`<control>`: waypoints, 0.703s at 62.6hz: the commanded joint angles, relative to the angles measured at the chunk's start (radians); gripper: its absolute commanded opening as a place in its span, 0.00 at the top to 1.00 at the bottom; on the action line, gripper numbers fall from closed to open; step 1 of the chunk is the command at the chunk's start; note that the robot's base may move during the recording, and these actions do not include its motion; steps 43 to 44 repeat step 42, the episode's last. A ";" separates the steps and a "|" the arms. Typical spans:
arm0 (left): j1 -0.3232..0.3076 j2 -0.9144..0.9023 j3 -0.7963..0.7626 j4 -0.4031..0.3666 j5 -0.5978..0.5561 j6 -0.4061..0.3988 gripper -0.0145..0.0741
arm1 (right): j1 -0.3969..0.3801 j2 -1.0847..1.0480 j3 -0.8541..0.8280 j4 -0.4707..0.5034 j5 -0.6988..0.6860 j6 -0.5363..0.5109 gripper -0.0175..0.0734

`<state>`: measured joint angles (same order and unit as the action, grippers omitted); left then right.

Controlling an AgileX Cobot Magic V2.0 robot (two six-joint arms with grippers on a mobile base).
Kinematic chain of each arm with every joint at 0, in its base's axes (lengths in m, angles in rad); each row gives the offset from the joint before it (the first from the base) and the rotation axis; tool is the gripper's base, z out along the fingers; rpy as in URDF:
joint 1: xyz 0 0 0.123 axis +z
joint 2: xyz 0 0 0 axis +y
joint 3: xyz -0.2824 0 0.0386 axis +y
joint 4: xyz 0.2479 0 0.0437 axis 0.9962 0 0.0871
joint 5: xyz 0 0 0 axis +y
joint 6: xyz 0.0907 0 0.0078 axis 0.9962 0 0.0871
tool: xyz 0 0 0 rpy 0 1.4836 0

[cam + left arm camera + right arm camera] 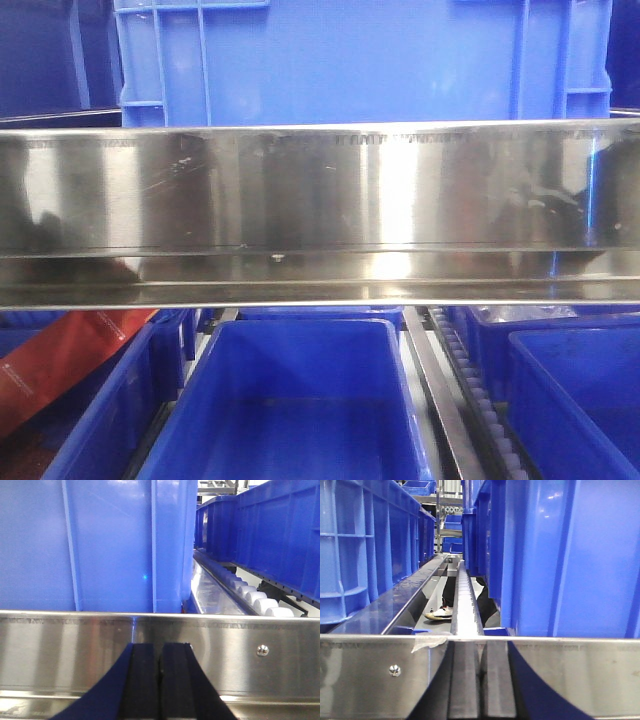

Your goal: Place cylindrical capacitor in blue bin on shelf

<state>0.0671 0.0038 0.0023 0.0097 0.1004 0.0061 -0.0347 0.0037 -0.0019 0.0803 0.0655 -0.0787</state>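
The capacitor is not in any view. The steel shelf rail [320, 215] crosses the front view, with an open blue bin [290, 400] below it and a large blue bin [360, 60] above. My left gripper [161, 652] is shut and empty, its black pads together right in front of the shelf rail [250, 650], facing a blue bin [100, 545]. My right gripper [481, 652] is shut and empty, just before the shelf rail [570, 675], in line with a white roller track [465, 605] between blue bins [560, 555].
A red packet [60, 365] lies in the lower-left bin. More blue bins stand at the lower right [570, 400] and on the left of the right wrist view [365, 550]. White rollers [255, 597] run beside the left bin. A person's shoe [439, 613] shows behind the rack.
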 commanded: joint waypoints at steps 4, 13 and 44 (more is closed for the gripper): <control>-0.007 -0.004 -0.002 0.002 -0.019 -0.006 0.96 | -0.004 -0.004 0.002 0.004 -0.023 0.002 0.98; -0.007 -0.004 -0.002 0.002 -0.019 -0.006 0.96 | -0.004 -0.004 0.002 0.004 -0.023 0.002 0.98; -0.007 -0.004 -0.002 0.002 -0.019 -0.006 0.96 | -0.004 -0.004 0.002 0.004 -0.023 0.002 0.98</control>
